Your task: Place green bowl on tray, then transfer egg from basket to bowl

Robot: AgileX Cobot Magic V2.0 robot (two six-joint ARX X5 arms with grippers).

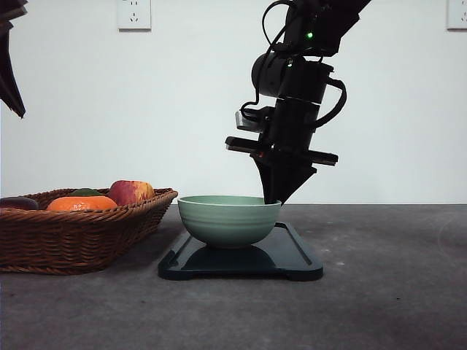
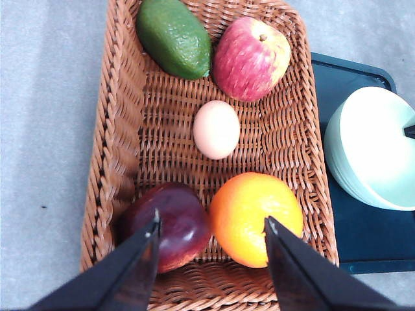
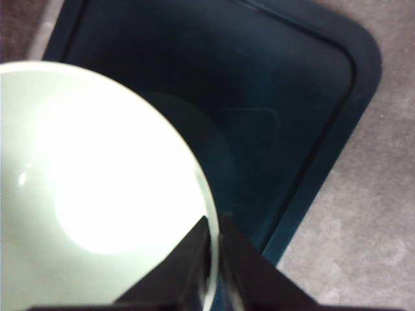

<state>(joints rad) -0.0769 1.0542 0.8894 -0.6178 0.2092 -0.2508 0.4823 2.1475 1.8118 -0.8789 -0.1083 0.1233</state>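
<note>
Grey, faintly mottled worktop [image 1: 379,292] runs back to a plain white wall [image 1: 182,109] carrying two white sockets [image 1: 133,14]; flat dark navy rectangular tray [image 1: 292,251] lies on the worktop just beside the wide brown woven wicker basket [image 1: 73,240], the basket on the left in the front view; pale mint-green ridged round bowl [image 1: 228,220] sits on the tray, toward its basket-side end. Right jaws [image 3: 213,249] reach down at the bowl's rim, one finger inside and one outside, closed to a thin slit with the rim between them; bowl base appears to rest on the tray. Small smooth pale-brown oval egg [image 2: 216,129] lies mid-basket on the weave, between a red-yellow apple [image 2: 251,58] and a green avocado [image 2: 174,37] on one side and a round orange fruit [image 2: 256,217] and a dark red-purple fruit [image 2: 170,223] on the other. Left jaws [image 2: 211,227] hang above the basket, spread wide and holding nothing, tips over the purple fruit and the orange; egg lies beyond the tips, apart from them.
</note>
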